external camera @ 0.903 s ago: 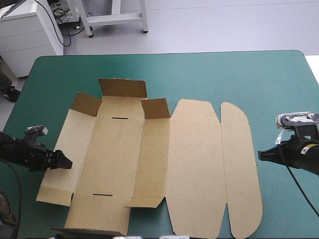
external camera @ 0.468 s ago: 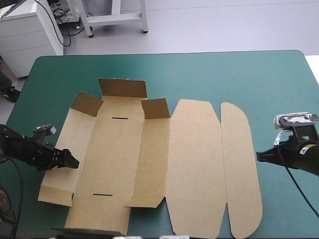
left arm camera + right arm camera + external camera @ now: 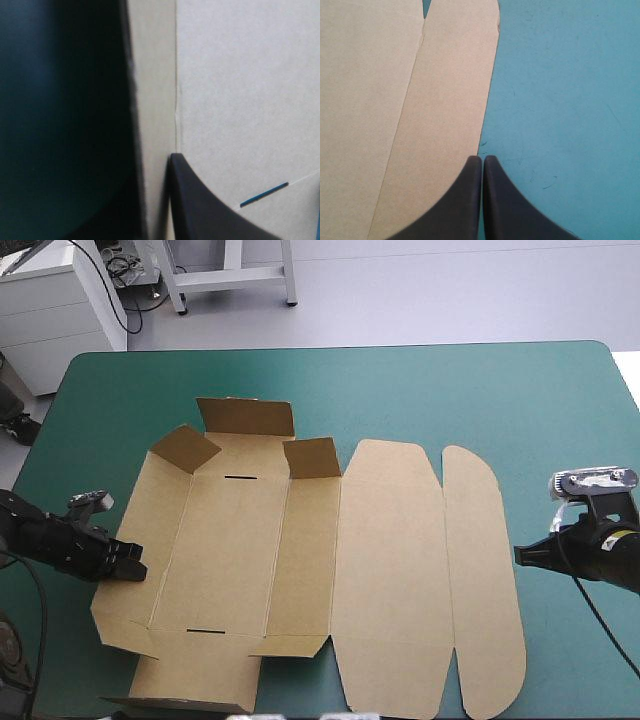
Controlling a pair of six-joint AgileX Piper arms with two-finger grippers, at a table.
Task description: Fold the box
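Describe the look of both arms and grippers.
The left arm and right arm are black and blocky. The left gripper and right gripper each end in two broad black fingers, straight-sided and tapering to a blunt tip. No markings show on the fingers.

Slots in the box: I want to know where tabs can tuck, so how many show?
2. One slot lies near the far end of the box's base panel, the other slot near its near end. The raised far flap could hide more.

A lab: teal-green table (image 3: 450, 390), white cabinet (image 3: 50, 310) (cables (image 3: 122, 268) beside it).
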